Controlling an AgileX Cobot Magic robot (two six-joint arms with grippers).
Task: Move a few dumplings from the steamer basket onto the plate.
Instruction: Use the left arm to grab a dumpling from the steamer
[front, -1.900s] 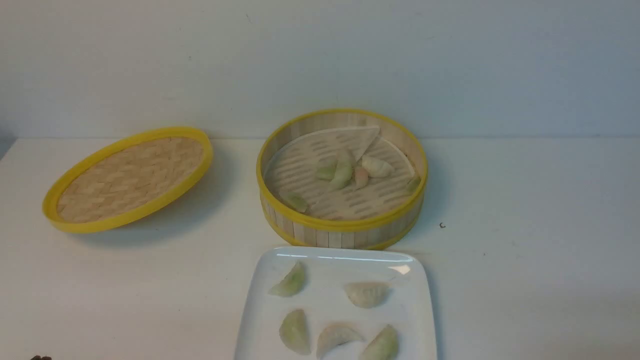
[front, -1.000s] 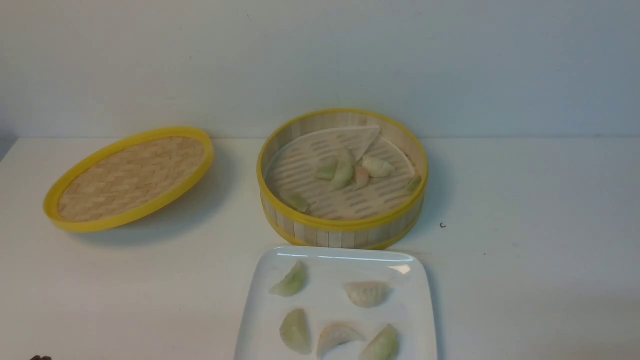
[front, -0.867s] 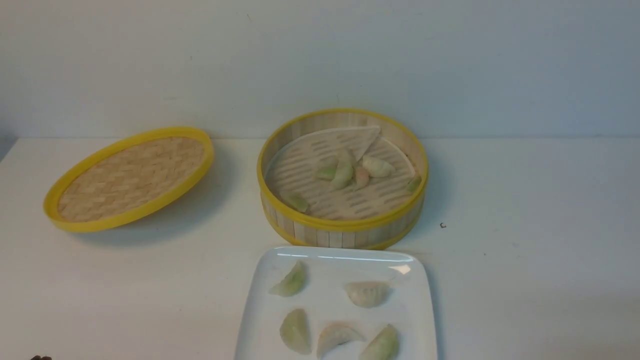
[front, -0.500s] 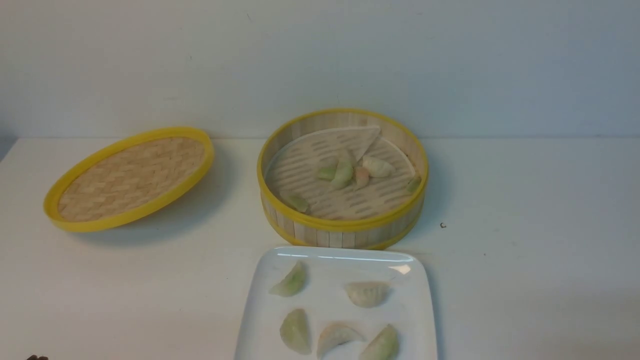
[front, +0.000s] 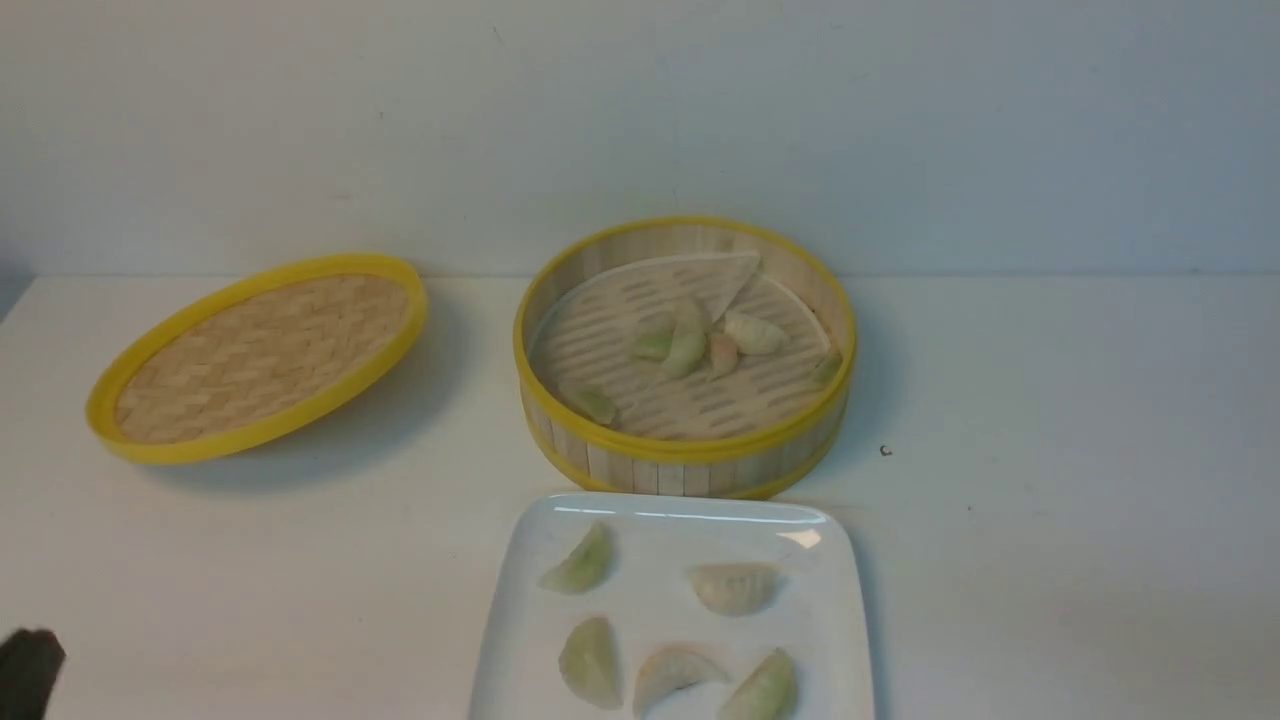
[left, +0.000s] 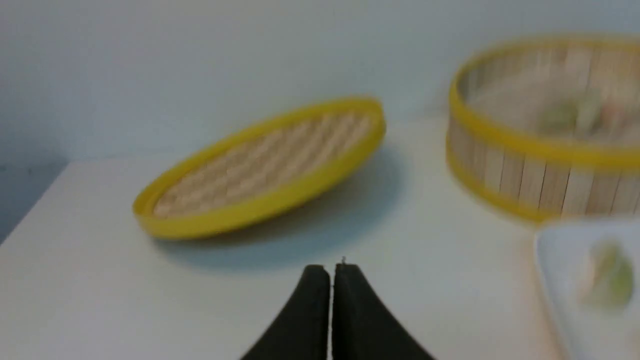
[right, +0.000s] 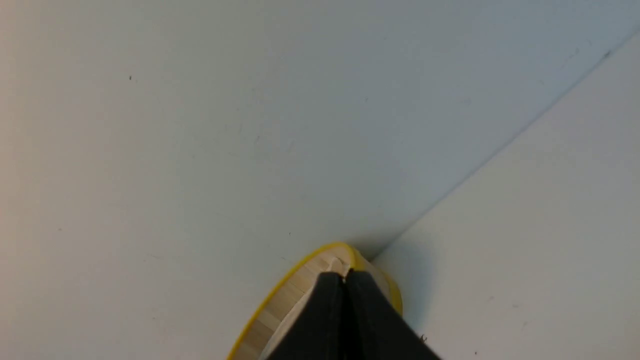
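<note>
Count on the worktop (front: 1050, 520): 1 steamer basket (front: 685, 450), 1 plate (front: 855, 600), 1 woven lid (front: 260, 360). Dumplings: 5 visible on the plate, spaced apart, 3 pale green, 2 whitish. 6 visible in the basket: 4 clustered near the middle (2 green, 1 pinkish, 1 whitish), 1 green by the near-left wall, 1 green by the right wall. Plate sits just in front of the basket; lid is tilted, left of the basket. 2 pincers: left pincer (left: 332, 272) pressed together, nothing between the tips; right pincer (right: 344, 280) same, pressed together, holding nothing.
</note>
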